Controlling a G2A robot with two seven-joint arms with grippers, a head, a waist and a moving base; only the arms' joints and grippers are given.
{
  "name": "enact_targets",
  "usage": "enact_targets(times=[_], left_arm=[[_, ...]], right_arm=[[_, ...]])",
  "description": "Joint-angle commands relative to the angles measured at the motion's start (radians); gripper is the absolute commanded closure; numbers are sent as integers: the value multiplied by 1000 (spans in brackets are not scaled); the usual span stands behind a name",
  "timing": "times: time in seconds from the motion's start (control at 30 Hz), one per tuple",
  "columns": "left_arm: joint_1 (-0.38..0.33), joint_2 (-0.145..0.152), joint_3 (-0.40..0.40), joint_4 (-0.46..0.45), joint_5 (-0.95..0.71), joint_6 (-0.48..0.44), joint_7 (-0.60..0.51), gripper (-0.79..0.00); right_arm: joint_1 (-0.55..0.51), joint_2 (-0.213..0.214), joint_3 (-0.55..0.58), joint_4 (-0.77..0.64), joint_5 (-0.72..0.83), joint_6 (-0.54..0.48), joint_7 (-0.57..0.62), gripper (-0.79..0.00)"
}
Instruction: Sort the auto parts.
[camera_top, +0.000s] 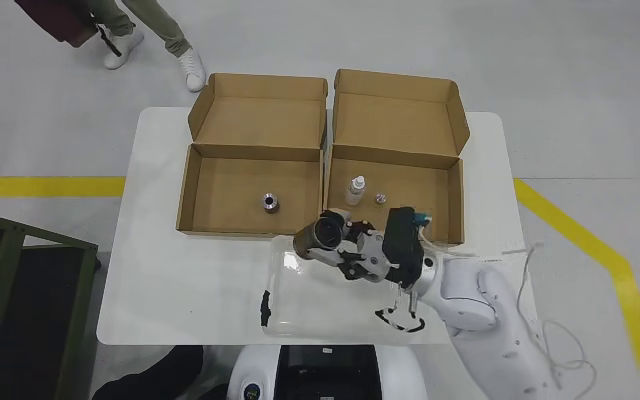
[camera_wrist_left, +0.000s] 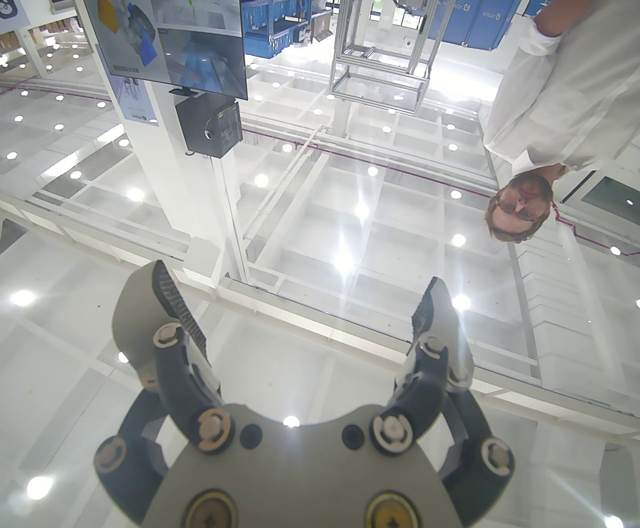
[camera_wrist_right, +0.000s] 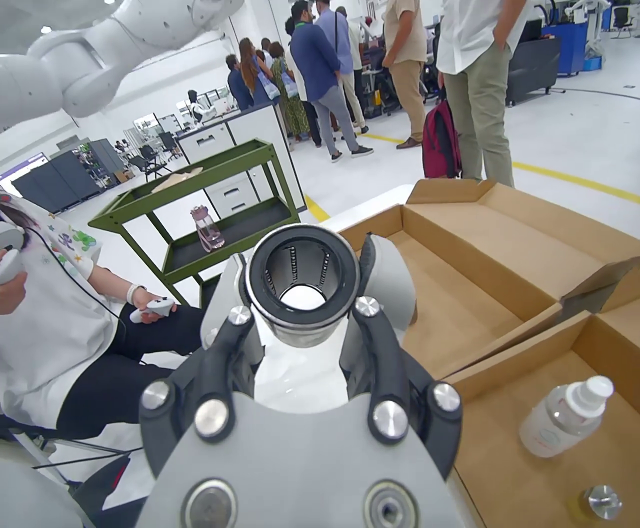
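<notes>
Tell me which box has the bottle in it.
The right box: it holds the bottle and a small metal cap, while the left box holds one metal part alone.

A white table (camera_top: 160, 275) carries two open cardboard boxes (camera_top: 225, 195) and clear plastic (camera_top: 300, 305).

Top camera: mounted above the arms, faces straight down, far enough off to take in the whole table (camera_top: 200, 290) and both cardboard boxes (camera_top: 260, 120).

Right wrist camera: sits just behind the right pincer (camera_wrist_right: 305, 280), very close, sighting along its fingers, roughly level, out across the boxes.

Left wrist camera: just behind the left pincer (camera_wrist_left: 299, 282), aimed up at the ceiling (camera_wrist_left: 350, 200).

Overlap, top and right wrist: the boxes, the spray bottle (camera_wrist_right: 565, 420) beside the right pincer, and the bearing sleeve (camera_wrist_right: 300, 336) between its fingers.
</notes>
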Motion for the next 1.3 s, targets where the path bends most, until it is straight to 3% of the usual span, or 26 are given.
enact_targets(times=[0.0,0.87,1.27], left_arm=[[0,0,0,0,0,0,0,-785],[0,0,0,0,0,0,0,-785],[0,0,0,0,0,0,0,-785]], right_arm=[[10,0,3,-12,19,4,-8,0],[75,2,40,-116,92,56,-103,0],[94,-4,-49,-64,-74,141,-55,0]])
